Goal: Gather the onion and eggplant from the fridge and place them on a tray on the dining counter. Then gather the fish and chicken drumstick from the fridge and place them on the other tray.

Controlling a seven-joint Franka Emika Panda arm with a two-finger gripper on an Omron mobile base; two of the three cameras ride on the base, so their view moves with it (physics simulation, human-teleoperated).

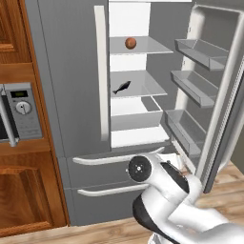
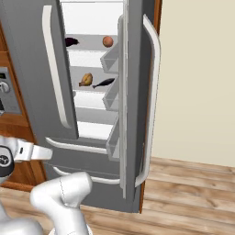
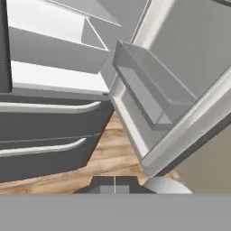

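Observation:
The fridge stands with its right door swung open. On the upper shelf lie a round brown onion and, further left, a dark purple eggplant. One shelf lower sit a dark fish and a golden chicken drumstick. My gripper is shut with nothing in it. It hangs low in front of the fridge, facing the lowest door bin, well below the food shelves.
Two freezer drawers with long handles run below the open compartment. The door's bins jut out on the right. A microwave sits in wooden cabinets on the left. Wood floor and a beige wall lie right of the door.

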